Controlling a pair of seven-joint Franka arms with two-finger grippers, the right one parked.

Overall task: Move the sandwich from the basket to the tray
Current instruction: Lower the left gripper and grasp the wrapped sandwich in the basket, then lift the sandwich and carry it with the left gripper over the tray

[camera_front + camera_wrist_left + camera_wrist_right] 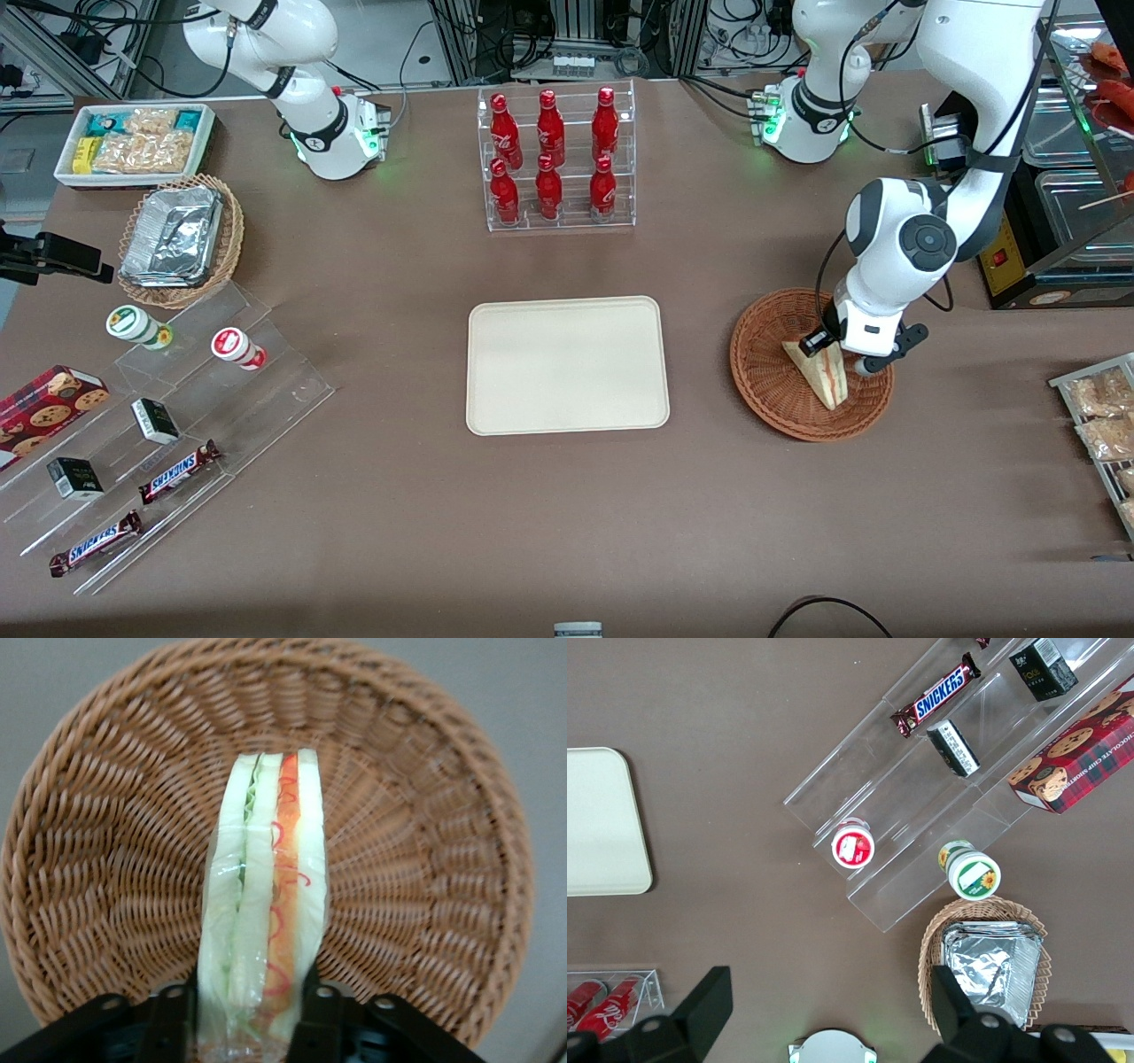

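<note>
The sandwich (822,372) stands on edge in the round reddish-brown basket (762,390), its tip pointing toward the front camera. My left gripper (842,353) is down inside the basket, closing on the sandwich's wide end. In the left wrist view the clear-wrapped sandwich (270,904) shows its green, pale and orange layers, and both black fingers (168,1019) close in on its wrapped sides over the basket's weave (106,859). The cream tray (567,365) lies flat and bare at mid-table, beside the basket toward the parked arm's end.
A clear rack of red bottles (556,159) stands farther from the front camera than the tray. A tan basket of foil trays (182,239), a white snack box (133,142) and a stepped acrylic display (177,416) sit toward the parked arm's end. A snack rack (1103,425) lies near the basket.
</note>
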